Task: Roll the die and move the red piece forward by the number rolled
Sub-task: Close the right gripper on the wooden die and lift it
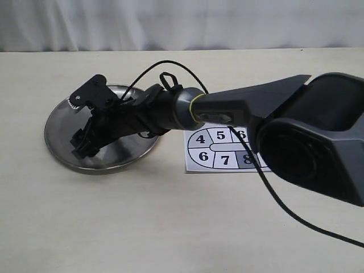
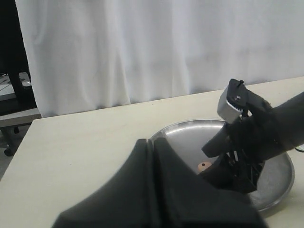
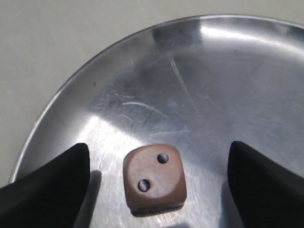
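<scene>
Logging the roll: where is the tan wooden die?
The die lies in the round steel dish at the exterior view's left, between the right claw's spread fingers.

Die (image 3: pixel 154 178) lies in the steel dish (image 3: pixel 71 95), with clear gaps separating it from both spread fingers (image 3: pixel 47 190) of the right gripper (image 3: pixel 156 187). Right arm (image 1: pixel 227 108) overhangs the numbered board (image 1: pixel 219 151), obstructing approach from above.

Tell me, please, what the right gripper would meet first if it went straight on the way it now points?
Likely the die, lying on the metal dish between the open fingers of the right gripper; depth is unclear.
</scene>
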Robot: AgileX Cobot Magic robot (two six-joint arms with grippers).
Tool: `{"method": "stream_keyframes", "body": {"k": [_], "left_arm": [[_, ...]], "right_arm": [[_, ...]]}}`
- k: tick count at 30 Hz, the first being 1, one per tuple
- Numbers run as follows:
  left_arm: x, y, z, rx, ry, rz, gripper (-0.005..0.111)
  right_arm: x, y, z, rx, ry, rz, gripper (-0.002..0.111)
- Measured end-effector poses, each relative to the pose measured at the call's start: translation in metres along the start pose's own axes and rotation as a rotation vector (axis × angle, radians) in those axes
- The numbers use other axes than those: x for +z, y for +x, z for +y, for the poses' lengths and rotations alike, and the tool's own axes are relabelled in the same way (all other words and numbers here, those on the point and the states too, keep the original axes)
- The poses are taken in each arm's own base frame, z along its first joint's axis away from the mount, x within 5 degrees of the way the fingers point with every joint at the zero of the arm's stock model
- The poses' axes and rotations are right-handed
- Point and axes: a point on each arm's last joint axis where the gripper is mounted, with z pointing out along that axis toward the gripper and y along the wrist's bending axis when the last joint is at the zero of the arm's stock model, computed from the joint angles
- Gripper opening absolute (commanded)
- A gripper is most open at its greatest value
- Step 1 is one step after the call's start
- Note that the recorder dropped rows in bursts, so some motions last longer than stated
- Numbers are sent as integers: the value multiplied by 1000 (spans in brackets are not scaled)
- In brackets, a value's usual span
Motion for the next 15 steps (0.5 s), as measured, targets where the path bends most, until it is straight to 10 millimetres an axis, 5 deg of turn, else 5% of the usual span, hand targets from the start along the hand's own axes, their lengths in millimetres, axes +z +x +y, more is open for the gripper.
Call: {"method": "stream_keyframes", "body": {"k": [3, 9, 15], "left_arm": [[0, 0, 0, 0, 0, 0, 0], [0, 0, 0, 0, 0, 0, 0], [0, 0, 0, 0, 0, 0, 0]], "right_arm": [[4, 5, 0, 0, -2, 12, 59], [4, 5, 0, -2, -2, 10, 8], [-10, -7, -12, 13, 10, -19, 4]]}}
